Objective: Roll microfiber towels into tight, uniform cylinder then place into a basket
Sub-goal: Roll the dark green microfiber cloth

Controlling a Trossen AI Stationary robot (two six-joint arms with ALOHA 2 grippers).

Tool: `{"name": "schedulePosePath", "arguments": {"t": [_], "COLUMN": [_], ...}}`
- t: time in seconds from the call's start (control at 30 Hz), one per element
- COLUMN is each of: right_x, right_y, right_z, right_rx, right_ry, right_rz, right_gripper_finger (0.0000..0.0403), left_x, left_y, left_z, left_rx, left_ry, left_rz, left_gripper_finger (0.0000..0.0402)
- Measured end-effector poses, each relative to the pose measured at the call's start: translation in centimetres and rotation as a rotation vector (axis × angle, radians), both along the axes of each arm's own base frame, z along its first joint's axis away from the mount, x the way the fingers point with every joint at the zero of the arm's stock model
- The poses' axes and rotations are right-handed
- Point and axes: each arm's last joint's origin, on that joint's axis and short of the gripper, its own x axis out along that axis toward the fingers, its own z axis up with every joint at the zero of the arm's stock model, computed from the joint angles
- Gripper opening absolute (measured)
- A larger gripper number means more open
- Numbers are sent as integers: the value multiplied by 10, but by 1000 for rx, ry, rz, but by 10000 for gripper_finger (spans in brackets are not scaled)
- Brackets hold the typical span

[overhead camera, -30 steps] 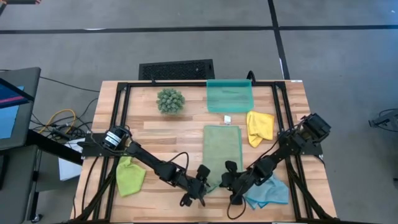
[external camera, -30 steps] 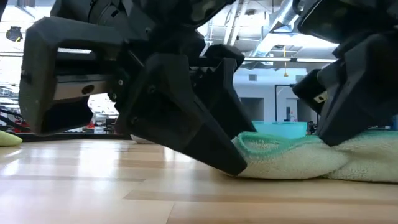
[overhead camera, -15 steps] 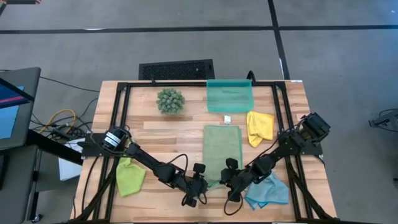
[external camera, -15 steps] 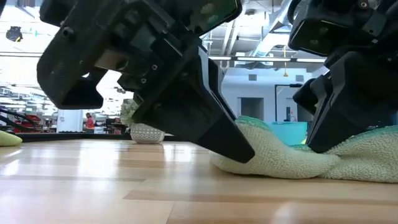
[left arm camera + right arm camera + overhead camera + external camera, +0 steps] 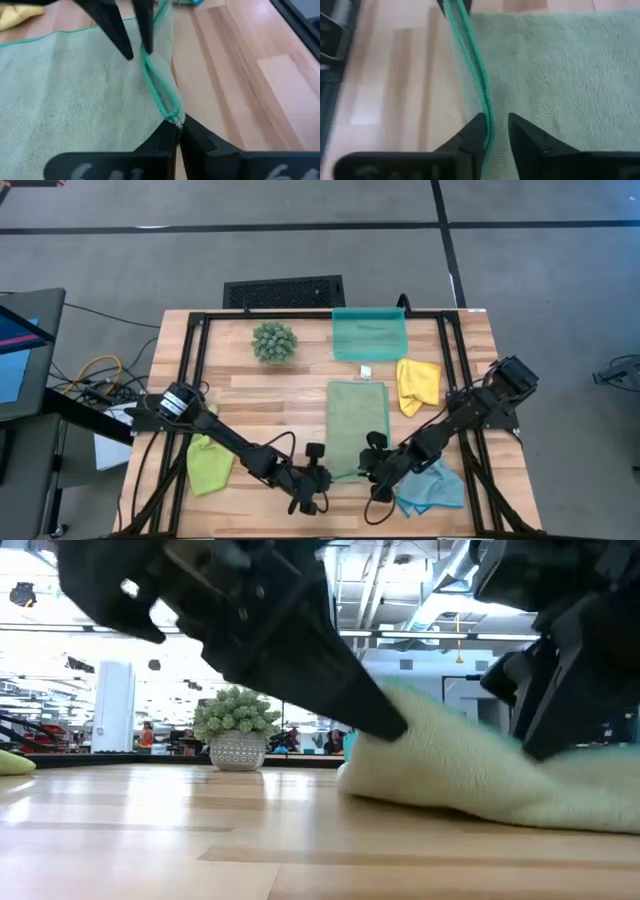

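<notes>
- High view: I have both arms at the near edge of the sage green towel [image 5: 357, 425], which lies flat below the basket [image 5: 369, 334], ready to start the roll.
- Low view: that near edge is lifted off the table [image 5: 150, 840].
- Left wrist view: my left gripper [image 5: 179, 125] is pinched tight on the corner hem.
- Right wrist view: my right gripper [image 5: 496, 120] has its fingers slightly parted with the hem between them; firm grip unclear.

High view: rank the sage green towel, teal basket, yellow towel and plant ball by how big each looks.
1. sage green towel, spread flat
2. teal basket
3. yellow towel, crumpled
4. plant ball; it looks close to the yellow towel, so these last two are unsure.
</notes>
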Motion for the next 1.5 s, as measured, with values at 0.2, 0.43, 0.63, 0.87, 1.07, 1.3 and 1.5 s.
{"name": "schedulePosePath", "arguments": {"t": [0.2, 0.43, 0.63, 0.87, 1.07, 1.3, 1.5], "right_x": [-1, 0, -6, -16, -25, -28, -22], "right_y": [11, 25, 31, 41, 42, 41, 48], "right_z": [3, -18, -23, -22, -26, -26, -10], "right_rx": [-21, -72, -74, -33, -62, -86, -37], "right_ry": [-72, -96, -70, -33, 38, 68, 60], "right_rz": [92, 152, 190, 273, 303, 300, 334], "right_gripper_finger": [167, 184, 152, 111, 106, 47, 18], "left_x": [-4, -9, -11, -15, -17, -18, -24], "left_y": [-6, -13, -10, -7, -6, -5, -15], "left_z": [1, 1, -2, -6, -7, -9, -9], "left_rx": [-36, -46, -15, 11, 11, 17, 56], "left_ry": [-15, -25, -8, 35, 55, 70, 103], "left_rz": [54, 82, 142, 186, 200, 203, 80], "left_gripper_finger": [1, 1, 0, 0, 0, 0, 1]}}
